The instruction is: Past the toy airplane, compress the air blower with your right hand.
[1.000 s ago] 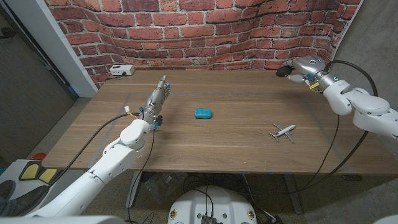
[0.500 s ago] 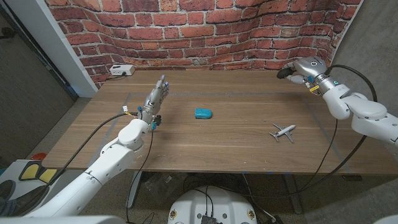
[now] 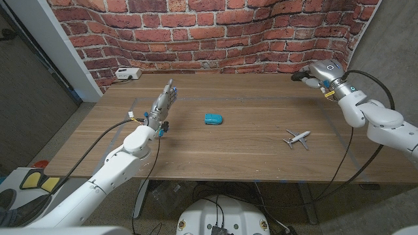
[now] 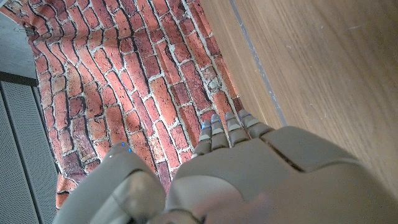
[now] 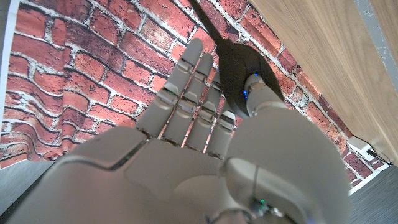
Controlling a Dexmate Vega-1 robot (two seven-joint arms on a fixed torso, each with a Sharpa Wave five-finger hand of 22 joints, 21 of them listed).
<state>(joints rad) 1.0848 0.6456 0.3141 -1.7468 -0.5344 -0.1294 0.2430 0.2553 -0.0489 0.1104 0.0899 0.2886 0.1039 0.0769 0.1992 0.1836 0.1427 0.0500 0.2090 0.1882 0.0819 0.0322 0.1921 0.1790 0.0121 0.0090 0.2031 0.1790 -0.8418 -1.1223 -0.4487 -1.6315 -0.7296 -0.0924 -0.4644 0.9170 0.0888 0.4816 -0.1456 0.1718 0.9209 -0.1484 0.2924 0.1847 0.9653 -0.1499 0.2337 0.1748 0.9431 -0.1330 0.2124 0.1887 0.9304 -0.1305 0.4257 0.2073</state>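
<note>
Blower (image 3: pixel 299 76) upper right of frame, beyond airplane (image 3: pixel 298 138); our right hand (image 3: pixel 319 70) against bulb, fingers straight, grip closed. Risk: we squeeze off-centre, bulb squirts out

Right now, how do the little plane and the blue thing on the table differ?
The toy airplane is white and thin, with spread wings; the blue object is teal, rounded and compact. The airplane lies on the robot's right side, nearer the right hand; the blue object sits near the table's middle. Both rest untouched on the wooden table.
</note>
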